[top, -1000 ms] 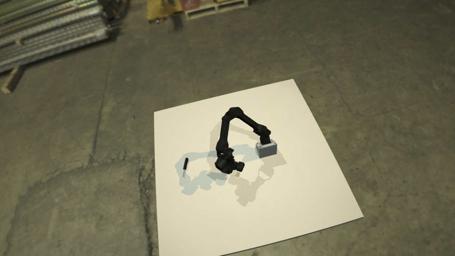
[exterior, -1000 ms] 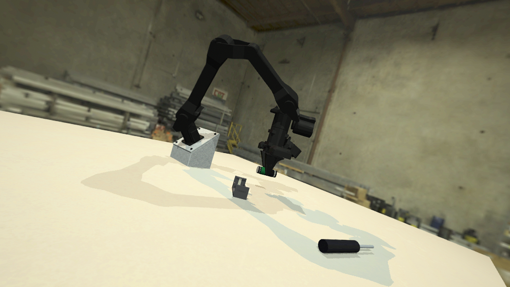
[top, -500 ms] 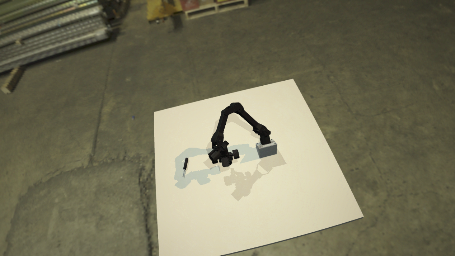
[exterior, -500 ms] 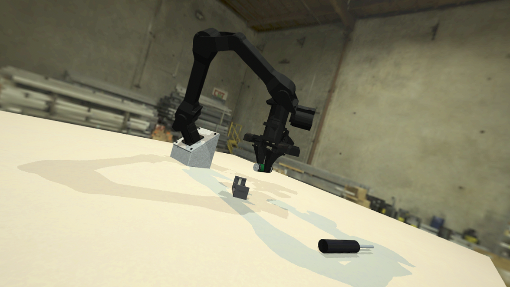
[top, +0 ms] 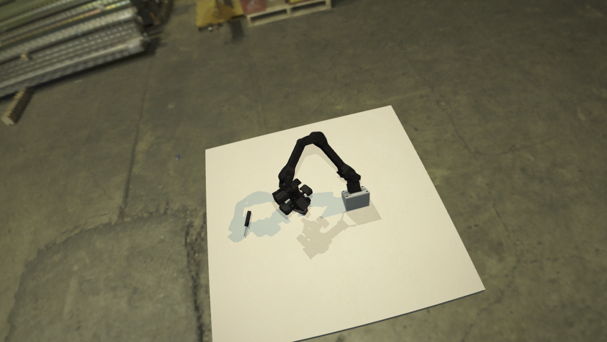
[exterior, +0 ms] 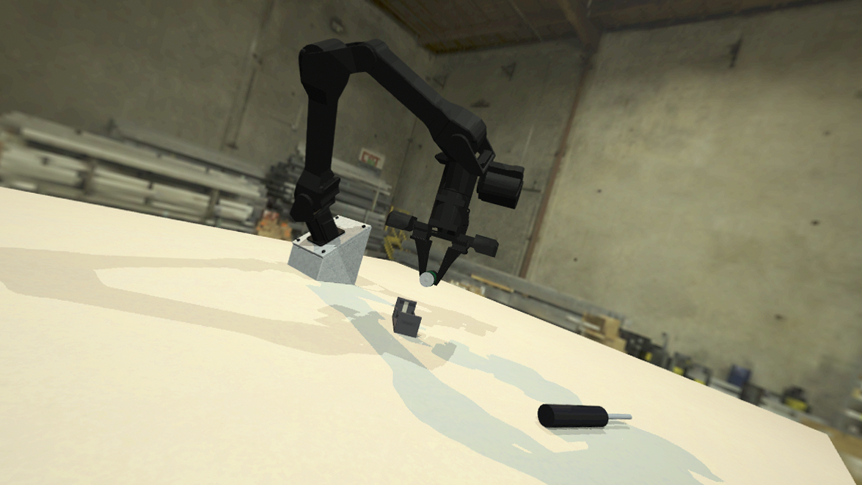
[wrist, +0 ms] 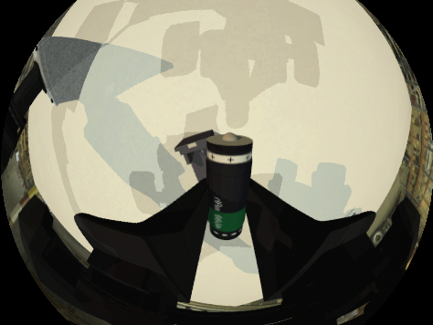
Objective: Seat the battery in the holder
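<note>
The battery (exterior: 426, 279) (wrist: 228, 183), black with a green band and a white ring near its domed terminal, is held in the air. My gripper (exterior: 428, 280) (wrist: 227, 184) is shut on it, one finger at each side. In the wrist view the terminal end points up the frame; in the exterior view a pale flat end faces the camera. The dark grey holder (exterior: 406, 323) (wrist: 193, 145) stands on the table, lower than the battery and apart from it. In the wrist view the battery and left finger hide part of the holder. In the top view the arm hides battery and holder.
A black-handled screwdriver (top: 247, 219) (exterior: 573, 416) lies on the table (top: 361, 271) (exterior: 121, 390), away from the holder. The arm's grey base block (top: 356, 200) (exterior: 339, 259) (wrist: 68, 68) stands on the same table. Shadows of the arm fall around the holder.
</note>
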Motion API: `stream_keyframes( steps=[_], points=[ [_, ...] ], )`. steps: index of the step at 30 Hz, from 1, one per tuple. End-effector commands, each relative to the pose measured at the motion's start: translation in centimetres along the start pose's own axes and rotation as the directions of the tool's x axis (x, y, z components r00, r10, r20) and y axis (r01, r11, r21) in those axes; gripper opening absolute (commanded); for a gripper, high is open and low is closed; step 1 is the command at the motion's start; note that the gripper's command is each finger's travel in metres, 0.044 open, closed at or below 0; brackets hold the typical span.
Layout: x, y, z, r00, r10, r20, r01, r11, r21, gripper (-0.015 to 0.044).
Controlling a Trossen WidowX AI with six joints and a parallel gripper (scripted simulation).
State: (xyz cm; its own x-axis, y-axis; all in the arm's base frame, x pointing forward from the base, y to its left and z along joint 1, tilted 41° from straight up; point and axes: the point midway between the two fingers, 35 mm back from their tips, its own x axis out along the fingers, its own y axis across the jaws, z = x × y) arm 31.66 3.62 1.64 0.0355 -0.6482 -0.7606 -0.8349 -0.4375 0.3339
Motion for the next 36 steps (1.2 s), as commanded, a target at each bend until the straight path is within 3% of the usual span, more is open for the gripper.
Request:
stream_keyframes(
  steps=[1,5,15,26,36],
  points=[
    [-0.3,0.9,-1.6,1.0,0.001,-0.008,-0.002,0.985,-0.175,0.0083],
    [-0.4,1.6,-2.7,1.0,0.001,-0.01,-0.004,0.954,-0.3,0.0083],
    [-0.3,1.7,-2.7,1.0,-0.002,-0.004,0.001,0.951,-0.309,0.0083],
    [3.5,1.9,-2.2,0.972,0.079,0.22,-0.01,0.954,-0.299,0.0083],
    [3.8,1.8,-2.3,0.963,0.102,0.251,-0.023,0.953,-0.301,0.0083]
  ],
)
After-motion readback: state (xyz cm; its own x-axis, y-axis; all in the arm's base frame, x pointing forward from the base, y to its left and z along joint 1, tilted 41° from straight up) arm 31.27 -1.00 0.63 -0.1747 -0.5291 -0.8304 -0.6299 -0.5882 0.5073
